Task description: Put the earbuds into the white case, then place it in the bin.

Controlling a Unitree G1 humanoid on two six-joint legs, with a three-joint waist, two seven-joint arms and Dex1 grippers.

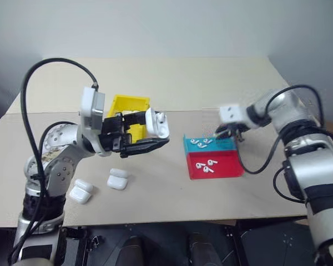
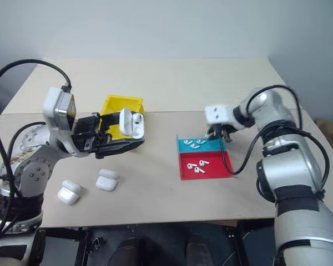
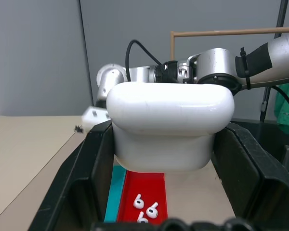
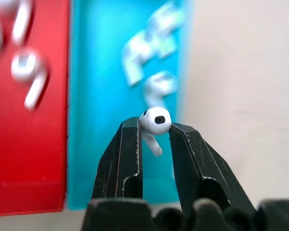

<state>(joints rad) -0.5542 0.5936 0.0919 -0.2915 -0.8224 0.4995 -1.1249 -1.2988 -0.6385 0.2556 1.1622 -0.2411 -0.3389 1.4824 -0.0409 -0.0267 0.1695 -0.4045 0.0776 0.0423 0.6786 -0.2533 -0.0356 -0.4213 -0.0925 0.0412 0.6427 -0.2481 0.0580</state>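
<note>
My left gripper is shut on the white case, holding it up above the table in front of the yellow bin. The case's lid looks open. In the left wrist view the case sits between the two black fingers. My right gripper is shut on one small white earbud, pinched at the fingertips above the blue tray. From the head it hovers at that tray's far edge. More earbuds lie in the blue tray and in the red tray.
The blue tray and red tray stand joined at centre right. Spare white cases lie near the table's front left: one and another. A black cable loops over my left arm.
</note>
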